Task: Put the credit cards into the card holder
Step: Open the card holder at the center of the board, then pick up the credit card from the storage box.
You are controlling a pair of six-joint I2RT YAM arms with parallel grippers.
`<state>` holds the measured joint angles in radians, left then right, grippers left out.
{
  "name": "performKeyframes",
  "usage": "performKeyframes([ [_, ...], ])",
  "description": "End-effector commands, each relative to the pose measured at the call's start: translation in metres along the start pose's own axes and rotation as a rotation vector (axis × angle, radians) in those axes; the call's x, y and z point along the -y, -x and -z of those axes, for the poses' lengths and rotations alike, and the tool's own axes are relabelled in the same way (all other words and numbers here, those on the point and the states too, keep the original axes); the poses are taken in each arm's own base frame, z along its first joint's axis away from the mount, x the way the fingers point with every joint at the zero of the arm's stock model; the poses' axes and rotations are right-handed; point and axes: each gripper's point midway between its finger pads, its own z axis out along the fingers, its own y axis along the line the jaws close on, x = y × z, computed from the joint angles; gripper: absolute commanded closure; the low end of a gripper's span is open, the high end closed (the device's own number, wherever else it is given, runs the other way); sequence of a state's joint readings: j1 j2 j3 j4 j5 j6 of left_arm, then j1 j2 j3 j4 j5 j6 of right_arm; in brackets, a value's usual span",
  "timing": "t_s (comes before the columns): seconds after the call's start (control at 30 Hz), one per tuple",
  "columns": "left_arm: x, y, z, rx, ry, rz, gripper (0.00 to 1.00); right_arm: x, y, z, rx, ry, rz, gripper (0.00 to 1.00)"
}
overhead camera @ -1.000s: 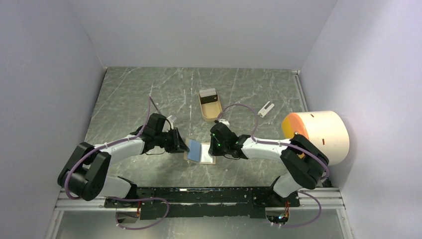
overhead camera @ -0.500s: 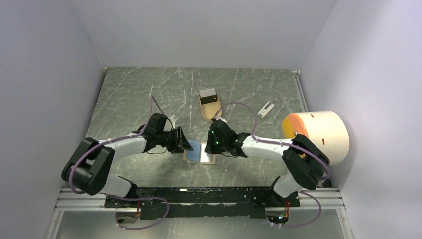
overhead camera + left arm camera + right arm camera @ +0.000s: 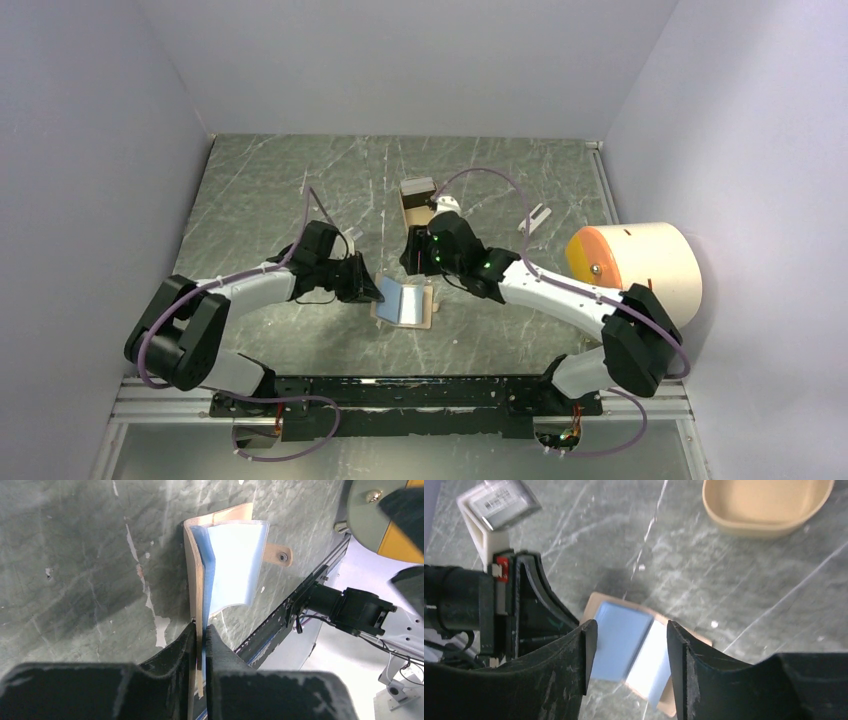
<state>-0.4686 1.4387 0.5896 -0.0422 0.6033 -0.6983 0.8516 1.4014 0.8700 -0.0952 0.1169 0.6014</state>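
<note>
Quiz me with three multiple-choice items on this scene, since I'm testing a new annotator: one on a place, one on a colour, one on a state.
1. Where is the tan tray relative to the card holder?
A) behind it, farther from the robot
B) in front of it, nearer the robot
C) under it

2. What colour is the card holder's inside?
A) red
B) bluish-silver
C) green

3. How is the left pincer?
A) open in the air
B) shut on a black card
C) shut on the card holder's tan cover

Key:
1 A, the top view shows the tray beyond the holder.
2 B, both wrist views show a pale blue lining.
3 C, the left wrist view shows it pinching the cover's edge.
</note>
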Motion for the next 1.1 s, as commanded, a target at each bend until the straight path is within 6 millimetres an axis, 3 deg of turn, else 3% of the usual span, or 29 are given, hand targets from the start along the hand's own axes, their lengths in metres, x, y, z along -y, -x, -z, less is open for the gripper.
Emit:
performKeyframes([
  [0.0, 0.015, -0.003, 0.008, -0.026, -0.043, -0.044, 0.87, 0.009, 0.045, 0.005, 0.117, -0.056, 0.168, 0.42],
  [0.13, 0.017, -0.013, 0.009, -0.077, -0.071, -0.021, 0.86, 0.017, 0.081, -0.003, 0.149, -0.058, 0.232, 0.41],
  [0.27, 0.008, -0.009, 0.012, -0.085, 0.005, -0.05, 0.86, 0.028, 0.108, -0.018, 0.137, -0.042, 0.362, 0.38],
  [0.6, 0.008, 0.014, 0.039, -0.09, -0.087, 0.009, 0.84, 0.083, 0.144, -0.083, 0.07, -0.184, 0.684, 0.34],
  [0.73, 0.007, 0.022, 0.05, -0.091, -0.088, 0.011, 0.83, 0.091, 0.161, -0.1, 0.109, -0.157, 0.783, 0.35],
  [0.83, 0.003, 0.023, 0.052, -0.109, -0.08, 0.0, 0.82, 0.091, 0.151, -0.118, 0.065, -0.093, 0.916, 0.35],
  [0.93, 0.001, 0.019, 0.052, -0.128, -0.089, 0.003, 0.82, 0.114, 0.146, -0.133, 0.028, -0.111, 0.958, 0.34],
  [1.07, 0.01, 0.014, 0.054, -0.145, -0.163, -0.012, 0.81, 0.113, 0.14, -0.135, 0.054, -0.039, 1.129, 0.34],
])
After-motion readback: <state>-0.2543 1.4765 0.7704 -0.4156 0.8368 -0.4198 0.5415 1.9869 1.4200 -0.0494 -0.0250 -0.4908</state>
